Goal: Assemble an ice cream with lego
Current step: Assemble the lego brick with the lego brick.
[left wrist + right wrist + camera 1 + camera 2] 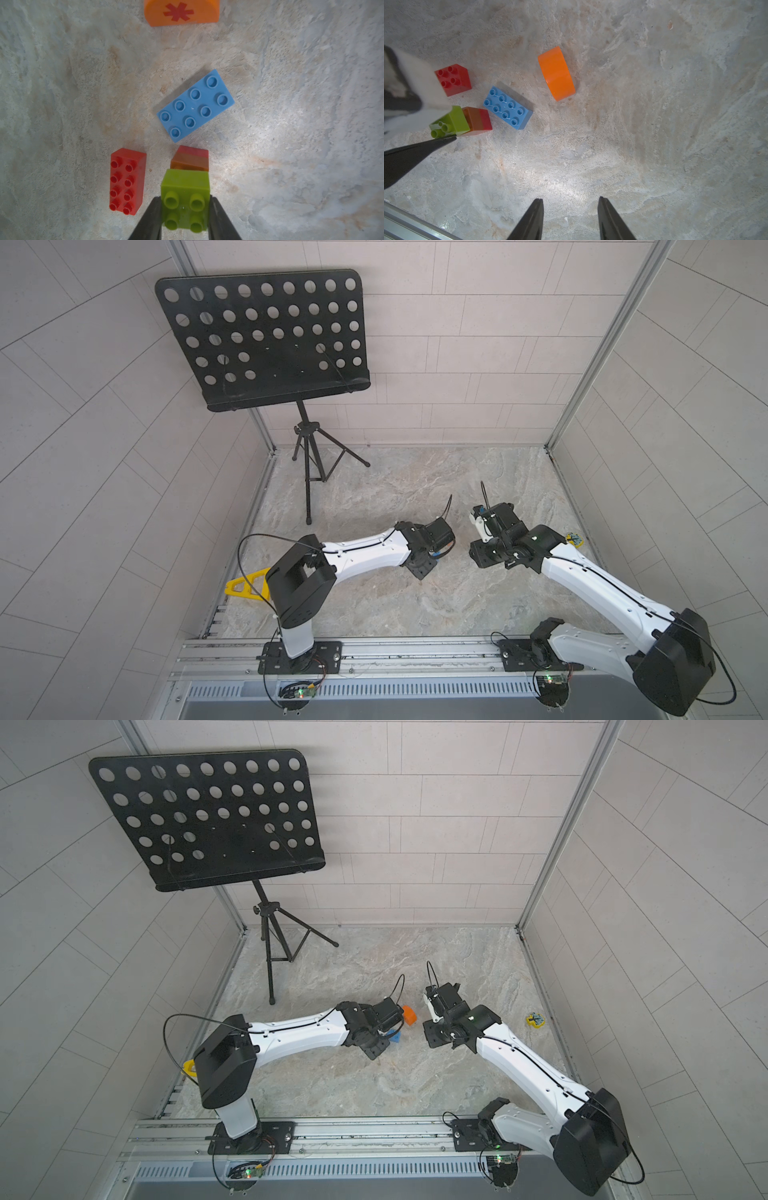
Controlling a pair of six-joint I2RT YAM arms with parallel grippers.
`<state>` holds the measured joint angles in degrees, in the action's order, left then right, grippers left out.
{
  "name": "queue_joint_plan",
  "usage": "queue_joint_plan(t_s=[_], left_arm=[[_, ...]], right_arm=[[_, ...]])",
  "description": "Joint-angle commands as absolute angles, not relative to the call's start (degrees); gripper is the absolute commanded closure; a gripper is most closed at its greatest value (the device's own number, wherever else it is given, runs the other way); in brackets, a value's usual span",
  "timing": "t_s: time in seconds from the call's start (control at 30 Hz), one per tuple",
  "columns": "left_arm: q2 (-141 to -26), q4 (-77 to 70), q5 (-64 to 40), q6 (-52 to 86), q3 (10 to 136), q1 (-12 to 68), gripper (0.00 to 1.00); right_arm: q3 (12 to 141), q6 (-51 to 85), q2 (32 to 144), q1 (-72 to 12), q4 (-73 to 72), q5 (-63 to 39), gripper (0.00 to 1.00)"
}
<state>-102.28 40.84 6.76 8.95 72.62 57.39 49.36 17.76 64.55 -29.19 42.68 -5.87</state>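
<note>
My left gripper (185,198) is shut on a lime green square brick (185,182), its studs facing the wrist camera. The green brick's far side meets a brown-orange brick joined to a small red one (190,160); I cannot tell whether they are pressed together. A red oblong (126,180) lies beside them and a blue oblong (195,106) just beyond. Farther off sits the orange half-round (181,12) with its red asterisk. My right gripper (570,198) hangs open over bare table, apart from the blue oblong (507,110) and the half-round (556,73). No assembled ice cream shows.
A black music stand (266,339) on a tripod occupies the back left. A yellow triangular frame (245,587) lies by the left arm's base. A small yellow object with a blue mark (535,1020) sits near the right wall. An aluminium rail (415,649) runs along the front.
</note>
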Motion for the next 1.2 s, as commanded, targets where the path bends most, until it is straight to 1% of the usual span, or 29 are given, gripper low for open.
queue_joint_plan(t_s=[0.0,0.63,1.17], left_arm=[[-105.15,44.33,7.48,8.69,70.86,57.33,0.68],[-111.22,47.5,3.87,6.66,73.0,57.22,0.68],[-110.89,46.19,-1.27,8.3,70.58,55.02,0.68]], right_arm=[[48.82,17.23,64.78,-28.99,42.93,-5.89,0.52],[48.68,17.24,64.29,-28.96,43.17,-6.15,0.52],[48.77,17.19,64.53,-28.98,43.46,-6.47,0.52]])
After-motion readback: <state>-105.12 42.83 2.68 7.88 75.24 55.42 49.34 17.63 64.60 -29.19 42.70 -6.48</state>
